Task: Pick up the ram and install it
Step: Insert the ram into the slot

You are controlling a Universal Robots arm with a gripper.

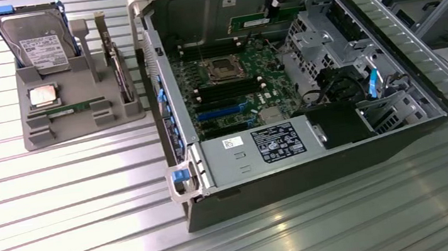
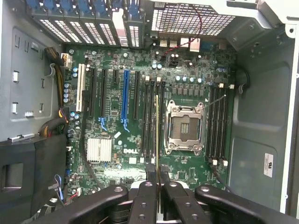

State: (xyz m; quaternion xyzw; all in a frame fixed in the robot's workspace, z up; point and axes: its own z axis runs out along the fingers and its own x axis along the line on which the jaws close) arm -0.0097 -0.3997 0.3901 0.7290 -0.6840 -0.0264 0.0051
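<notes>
While my jaws (image 2: 159,179) stay out of it for a moment, note where I am: hanging over the open computer case (image 1: 425,116) on the tabletop (image 1: 88,198), clamped on the ram (image 1: 256,20), a thin green stick that hangs edge-down below my fingertips. Through the wrist view that stick shows as a narrow line running straight out from between my jaws, lying along the memory slots (image 2: 150,119) just beside the empty processor socket (image 2: 185,127). So the pick-up is done, I judge, and the install step is in hand. Directly beneath my jaws sits the motherboard (image 2: 117,116). Well off to the side, outside the case, a grey holder (image 1: 79,113) carries the second ram stick (image 1: 70,109), the processor chip (image 1: 42,95) and the hard drive (image 1: 35,42). Seating calls for the stick's edge square over one slot, its notch matched, then a straight, even press.
</notes>
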